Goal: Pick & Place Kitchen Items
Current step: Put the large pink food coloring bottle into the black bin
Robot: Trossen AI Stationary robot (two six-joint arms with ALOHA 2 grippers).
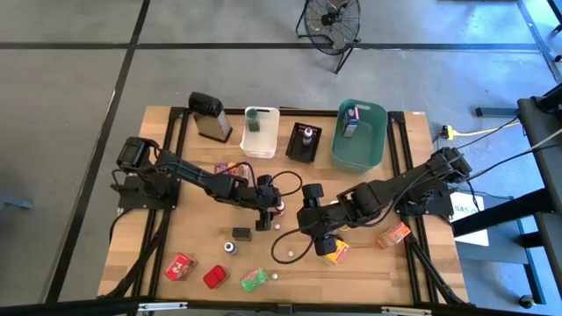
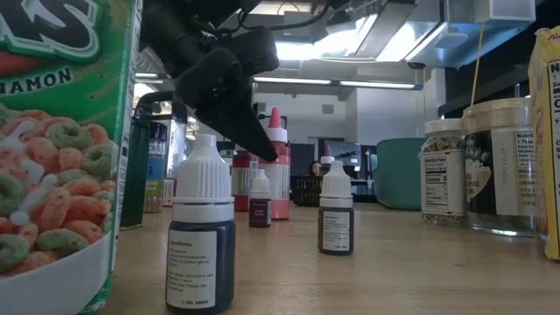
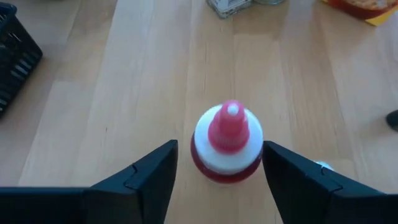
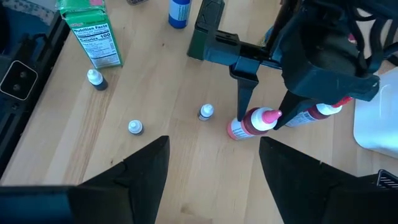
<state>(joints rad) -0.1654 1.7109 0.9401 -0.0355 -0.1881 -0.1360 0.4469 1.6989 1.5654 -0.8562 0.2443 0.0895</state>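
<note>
Black jointed arms, looping black cables, angular claws

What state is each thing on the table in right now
left gripper: open, fingers either side of the red bottle, not yet closed
red bottle: upright, capped
right gripper: open, holding nothing
green carton: upright
teal bin: holds an item
small dropper bottles: upright, capped

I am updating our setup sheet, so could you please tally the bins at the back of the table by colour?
White bin: 1
Black bin: 1
Teal bin: 1
Total: 3
</note>
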